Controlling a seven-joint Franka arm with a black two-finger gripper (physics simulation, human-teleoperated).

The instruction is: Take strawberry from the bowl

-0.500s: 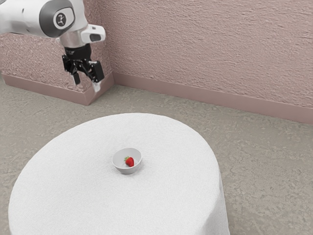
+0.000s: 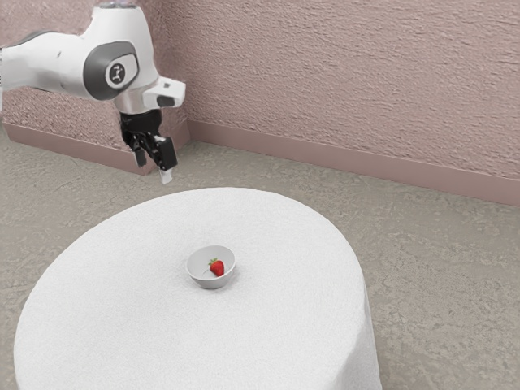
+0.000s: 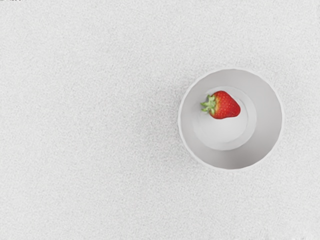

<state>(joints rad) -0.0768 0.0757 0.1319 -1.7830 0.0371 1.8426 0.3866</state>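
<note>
**Ann:** And here's the pincer [image 2: 154,171], poised high, its two fingers well apart and nothing between them!

**Ben:** Empty-handed, then. How wide exactly? Can't tell whether that's the full spread, but there's a clear gap.

**Ann:** Look below it and farther out, toward the exterior view's right: the bowl [image 3: 270,116], well apart from the pincer, and our strawberry [image 3: 226,105] lying on its side inside!

**Ben:** Light little thing, I'd say. Soft too, so a hard squeeze could bruise it.

**Ann:** Where would you grab it?

**Ben:** Across the fat red middle, one finger on either flank, clear of the leafy cap [image 3: 209,104]. Those leaves could tear, and the tapering tip might slip out.

**Ann:** And the bowl's wall rises all round it!

**Ben:** So come over, go straight down, close gently, lift. Clip that rim and the whole bowl may slide on the white-draped worktop [image 2: 114,325] beneath.
</note>
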